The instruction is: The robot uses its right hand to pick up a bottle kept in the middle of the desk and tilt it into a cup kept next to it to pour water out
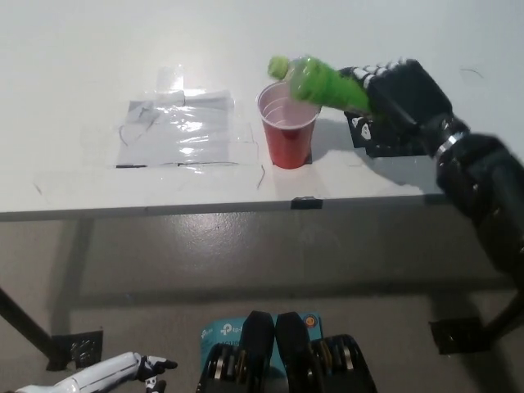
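Right hand (401, 90) grasps the green bottle (319, 80) by its base end. Bottle's long axis runs leftward from the hand, cap end slightly raised, over the far rim of the red cup (288, 124) on the worktop (82, 74). Judged: tilt eased, pour near done. Black patch (385, 135) lies under the hand. Left hand (123, 372) rests low near left, below the worktop; open and empty.
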